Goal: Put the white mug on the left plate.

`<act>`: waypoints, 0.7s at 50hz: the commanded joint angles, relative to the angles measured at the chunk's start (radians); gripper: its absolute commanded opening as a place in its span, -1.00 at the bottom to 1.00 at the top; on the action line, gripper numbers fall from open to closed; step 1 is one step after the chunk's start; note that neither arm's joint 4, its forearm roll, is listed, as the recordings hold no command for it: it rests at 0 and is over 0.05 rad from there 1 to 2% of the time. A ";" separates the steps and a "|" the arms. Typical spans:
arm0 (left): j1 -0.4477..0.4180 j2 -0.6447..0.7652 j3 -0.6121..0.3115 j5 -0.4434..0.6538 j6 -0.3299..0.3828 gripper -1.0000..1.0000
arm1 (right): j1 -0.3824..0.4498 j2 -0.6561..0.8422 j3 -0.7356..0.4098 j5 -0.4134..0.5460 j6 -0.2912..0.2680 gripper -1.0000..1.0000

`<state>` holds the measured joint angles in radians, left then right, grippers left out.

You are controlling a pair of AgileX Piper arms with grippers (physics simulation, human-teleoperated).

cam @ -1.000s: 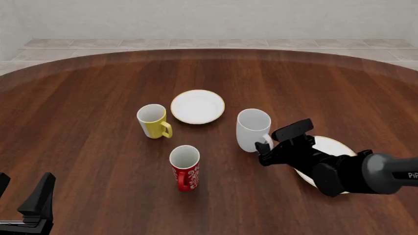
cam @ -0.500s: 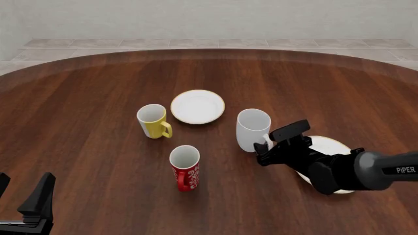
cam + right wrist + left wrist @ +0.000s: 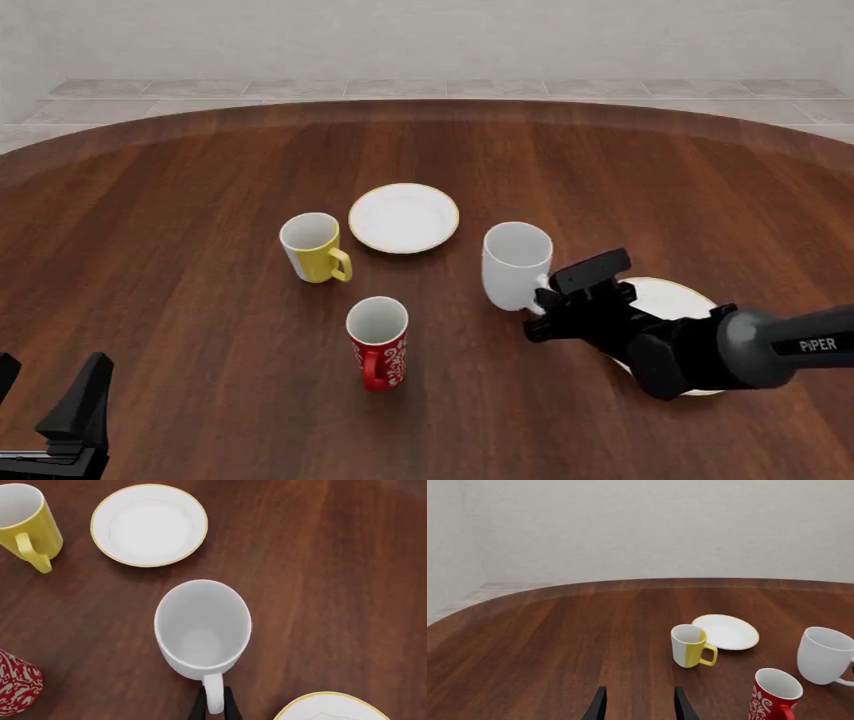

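The white mug (image 3: 517, 262) stands upright on the table, to the right of and nearer than the left plate (image 3: 403, 217), apart from it. My right gripper (image 3: 541, 300) is at the mug's handle. In the right wrist view the dark fingers (image 3: 197, 705) sit tight on both sides of the handle of the mug (image 3: 200, 630), with the left plate (image 3: 149, 525) beyond it. My left gripper (image 3: 47, 385) is open and empty at the near left corner, far from the mug; its view shows the mug (image 3: 824, 655) and the plate (image 3: 727, 631).
A yellow mug (image 3: 311, 247) stands left of the left plate. A red patterned mug (image 3: 378, 342) stands nearer, left of the white mug. The larger gold-rimmed plate (image 3: 674, 300) lies partly under my right arm.
My right gripper has crept a little left and forward onto the mug's handle. The mug and the left arm have not moved.
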<state>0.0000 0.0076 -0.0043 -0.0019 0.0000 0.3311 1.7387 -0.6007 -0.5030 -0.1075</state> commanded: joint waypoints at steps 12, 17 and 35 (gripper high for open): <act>0.000 0.000 0.000 0.000 0.000 1.00 | -0.016 -0.027 0.012 0.000 -0.027 -1.00; 0.000 0.000 0.000 0.000 0.000 1.00 | -0.024 -0.066 0.015 0.019 -0.038 -1.00; 0.000 0.000 0.000 0.000 0.000 1.00 | -0.025 -0.228 -0.043 0.172 -0.105 -1.00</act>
<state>-0.0001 0.0076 -0.0043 -0.0019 0.0000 0.3019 1.5782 -0.6045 -0.4020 -0.1867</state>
